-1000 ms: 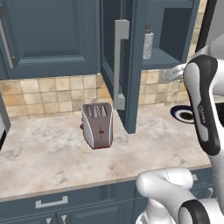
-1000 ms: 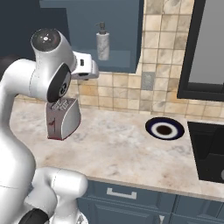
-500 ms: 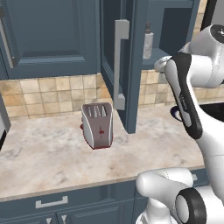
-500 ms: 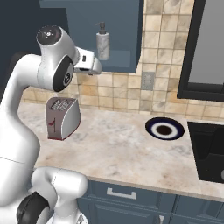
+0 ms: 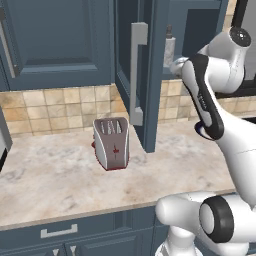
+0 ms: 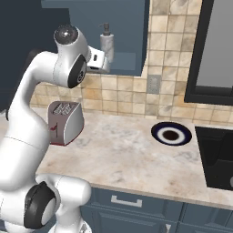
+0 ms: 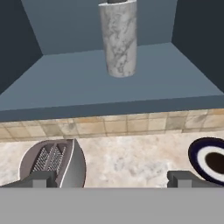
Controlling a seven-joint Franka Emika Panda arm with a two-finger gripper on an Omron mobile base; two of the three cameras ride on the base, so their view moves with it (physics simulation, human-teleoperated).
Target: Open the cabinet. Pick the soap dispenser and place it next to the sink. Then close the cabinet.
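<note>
Marbled grey-white body, darker pump on top: the soap dispenser is seen standing upright on the shelf floor of the open cabinet, door swung out toward the counter.

Gripper is held in front of the shelf edge and slightly above it, pointed into the opening. Its 2 fingers are spread wide apart with nothing between them.

Key relation: in the hand view the bottle lies straight ahead, deeper into the shelf and higher than the fingertips, roughly centred between them. Its long axis is vertical, so it would be taken from the side, across the body. A gap is left; no contact yet.

Judged step: reach toward the bottle, door-opening part done. A rise and a forward push appear needed before closing.

Below the shelf: toaster on the counter, a dark ring-shaped plate to its right.
</note>
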